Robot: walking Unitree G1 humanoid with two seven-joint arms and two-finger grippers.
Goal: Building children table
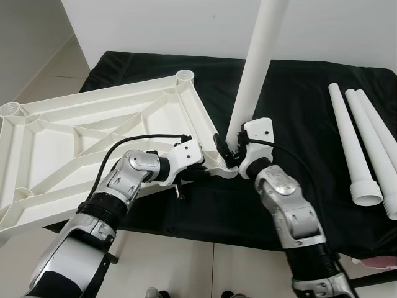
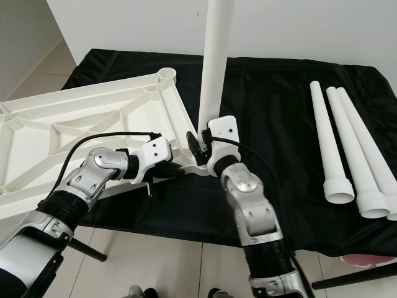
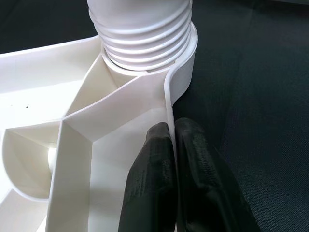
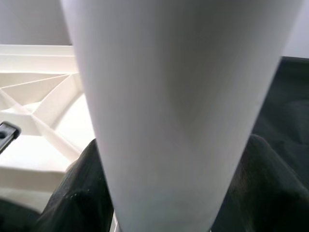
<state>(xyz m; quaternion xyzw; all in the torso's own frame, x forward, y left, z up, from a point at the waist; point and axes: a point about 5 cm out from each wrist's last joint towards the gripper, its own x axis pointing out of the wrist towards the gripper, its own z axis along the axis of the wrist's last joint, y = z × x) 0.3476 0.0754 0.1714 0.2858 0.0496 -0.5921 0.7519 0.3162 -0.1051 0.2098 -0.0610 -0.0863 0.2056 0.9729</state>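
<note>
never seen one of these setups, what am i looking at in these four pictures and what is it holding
This is a humanoid robot with two silver arms ending in black two-fingered grippers. The two wide pictures come from its head, looking down; the two close-ups come from cameras on its wrists. On a black cloth lies an upside-down white plastic tabletop with ribbed underside. The right gripper is clamped around a white table leg standing upright in a corner socket. The left gripper pinches the tabletop's rim beside that socket. Three spare legs lie to the right.

White wall [image 1: 186, 25], pale tiled floor [image 1: 186, 267]
</note>
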